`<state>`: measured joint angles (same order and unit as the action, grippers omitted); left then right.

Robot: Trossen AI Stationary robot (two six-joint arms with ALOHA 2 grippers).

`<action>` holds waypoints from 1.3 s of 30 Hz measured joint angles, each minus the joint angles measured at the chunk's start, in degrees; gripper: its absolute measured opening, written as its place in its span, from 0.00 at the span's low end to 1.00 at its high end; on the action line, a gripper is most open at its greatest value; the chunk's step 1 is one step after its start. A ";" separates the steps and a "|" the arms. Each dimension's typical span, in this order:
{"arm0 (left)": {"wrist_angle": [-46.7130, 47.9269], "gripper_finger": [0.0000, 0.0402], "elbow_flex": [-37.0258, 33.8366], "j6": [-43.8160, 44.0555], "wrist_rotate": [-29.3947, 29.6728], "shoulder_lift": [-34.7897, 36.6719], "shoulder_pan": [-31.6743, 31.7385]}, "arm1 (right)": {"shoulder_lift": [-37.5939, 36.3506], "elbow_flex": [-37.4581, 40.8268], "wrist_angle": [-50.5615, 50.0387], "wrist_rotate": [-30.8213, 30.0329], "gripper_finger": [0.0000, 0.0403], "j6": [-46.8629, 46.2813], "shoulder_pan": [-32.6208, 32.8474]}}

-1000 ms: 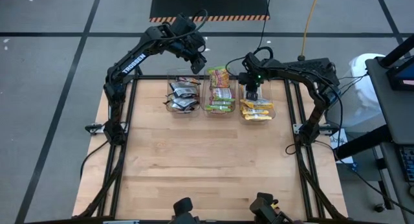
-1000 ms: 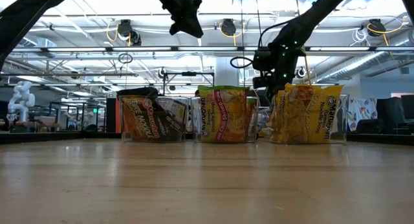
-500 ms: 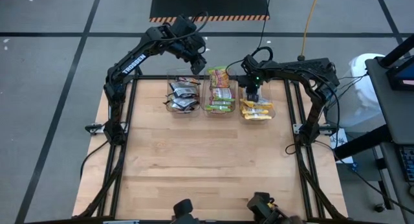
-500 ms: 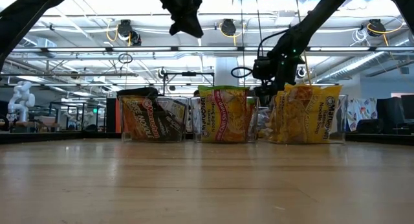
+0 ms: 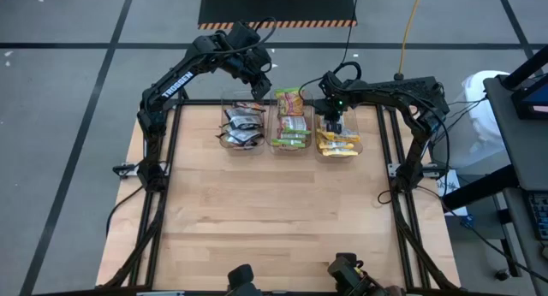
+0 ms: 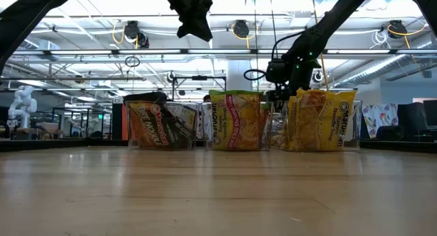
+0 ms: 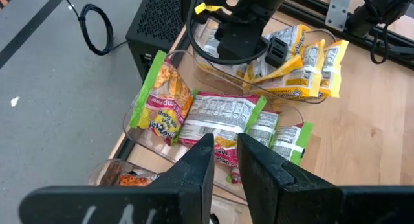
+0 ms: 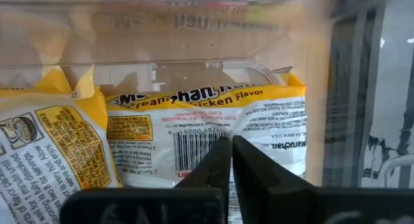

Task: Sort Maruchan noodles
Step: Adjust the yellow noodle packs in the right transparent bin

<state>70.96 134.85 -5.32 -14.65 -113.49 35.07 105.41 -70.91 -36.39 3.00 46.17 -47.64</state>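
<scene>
With its fingers closed and empty, the right gripper (image 5: 333,125) at upper centre-right could snag the yellow packets (image 5: 339,144) when rising.

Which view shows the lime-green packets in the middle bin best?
The left wrist view: the lime-green packets fill its centre, labels visible. The high view shows them small; the low view shows only one front packet face-on; the right wrist view shows only yellow packets.
</scene>
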 joint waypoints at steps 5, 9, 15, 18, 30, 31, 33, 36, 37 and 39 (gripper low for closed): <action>0.00 0.18 0.00 0.00 0.00 0.00 0.00 | -0.87 0.10 -1.34 -0.33 0.00 0.95 -0.04; 0.00 0.18 0.00 0.02 0.00 0.00 0.00 | -3.03 0.33 -2.34 -0.60 0.00 1.13 -0.01; 0.00 0.18 0.00 0.38 0.00 0.00 -0.02 | -6.42 0.39 -4.81 -0.98 0.00 1.11 -0.04; -0.02 0.18 0.00 0.55 0.00 0.00 -0.02 | -7.67 0.37 -5.08 -1.91 0.00 1.09 -0.02; -0.02 0.18 0.00 1.29 -0.02 0.00 -0.72 | -10.84 0.20 -4.71 -5.92 0.00 -0.02 -1.12; -0.02 0.18 0.00 1.24 -0.02 0.00 -0.80 | -10.84 0.20 -4.60 -5.91 0.00 -0.68 -1.27; -0.02 0.18 0.00 1.16 -0.02 0.00 -1.07 | -10.84 0.20 -4.60 -5.91 0.00 -0.73 -1.72; -0.02 0.18 0.00 1.14 -0.02 0.00 -1.09 | -10.64 0.17 -4.03 -5.98 0.00 0.02 -2.45; -0.01 0.18 0.00 1.14 -0.02 0.00 -1.08 | -10.60 0.17 -3.53 -6.23 0.00 0.15 -2.75; -0.02 0.18 0.00 1.16 -0.02 0.00 -1.07 | -10.60 0.17 -2.22 -7.67 0.00 -0.69 -3.06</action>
<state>70.94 134.85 -4.16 -14.68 -113.49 34.00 94.80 -70.74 -38.61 -4.67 45.48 -50.70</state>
